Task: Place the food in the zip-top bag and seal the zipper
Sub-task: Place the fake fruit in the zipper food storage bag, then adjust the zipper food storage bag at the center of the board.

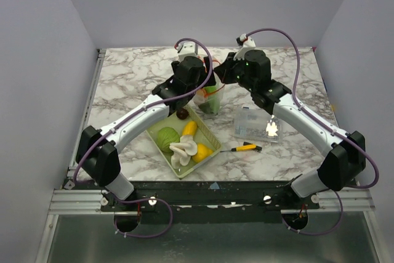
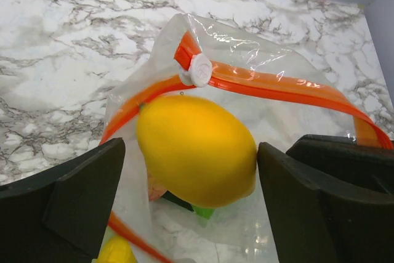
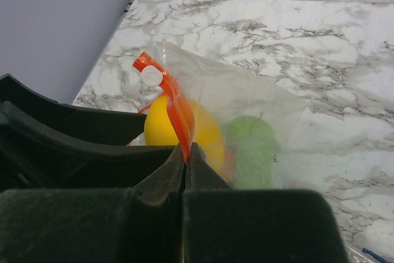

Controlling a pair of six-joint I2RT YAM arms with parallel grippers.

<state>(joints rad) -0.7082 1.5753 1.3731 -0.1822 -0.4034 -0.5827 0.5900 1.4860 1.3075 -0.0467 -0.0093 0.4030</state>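
Observation:
The clear zip-top bag stands upright behind the basket. My right gripper is shut on its red-orange zipper and holds the mouth up. A green apple sits inside the bag. My left gripper is open over the bag's mouth. A yellow lemon lies between its fingers, touching the right one, with a gap on the left. The white slider sits at the zipper's left end. A peach-red piece and something green show under the lemon.
The pale green mesh basket in front holds a green cabbage, a yellow piece, a white mushroom and another yellow piece. A dark purple piece lies inside it, at the back. A rigid clear box and a screwdriver lie to the right.

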